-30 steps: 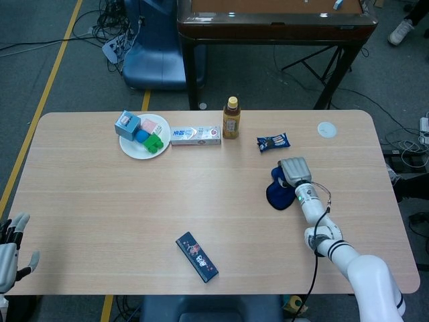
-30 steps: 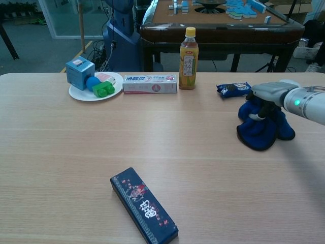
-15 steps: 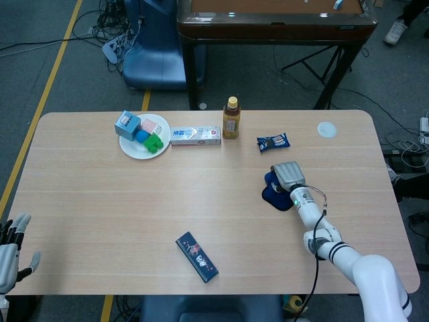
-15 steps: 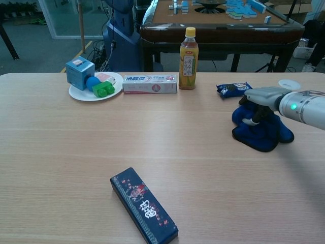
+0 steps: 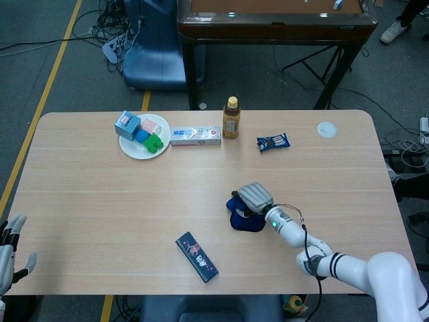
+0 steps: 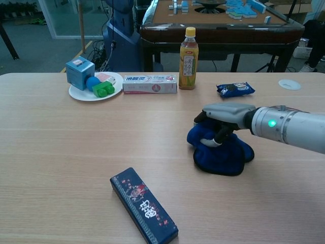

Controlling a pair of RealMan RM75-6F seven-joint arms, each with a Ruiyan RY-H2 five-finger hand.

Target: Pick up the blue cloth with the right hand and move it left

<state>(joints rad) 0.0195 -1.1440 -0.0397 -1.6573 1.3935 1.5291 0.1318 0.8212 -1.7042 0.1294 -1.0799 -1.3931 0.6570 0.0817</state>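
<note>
The blue cloth [image 5: 242, 219] [image 6: 219, 155] lies bunched near the middle of the wooden table [image 5: 100, 188], a little right of centre. My right hand [image 5: 255, 196] [image 6: 226, 118] is on top of it and grips its upper folds, fingers curled into the fabric; the cloth hangs down under the hand and spreads onto the tabletop. My left hand [image 5: 11, 245] shows only in the head view, at the table's lower left corner, off the edge, with its fingers apart and nothing in it.
A dark patterned box [image 5: 196, 256] [image 6: 143, 205] lies front-left of the cloth. At the back stand a plate [image 5: 131, 149] [image 6: 81, 95] with coloured blocks, a toothpaste box [image 5: 195, 135] [image 6: 150, 84], a tea bottle [image 5: 231, 118] [image 6: 188, 52] and a snack packet [image 5: 273, 141] [image 6: 235, 89].
My right hand has carried the cloth leftward and toward the table's front, from the right side to near the centre. The left hand has barely moved.
</note>
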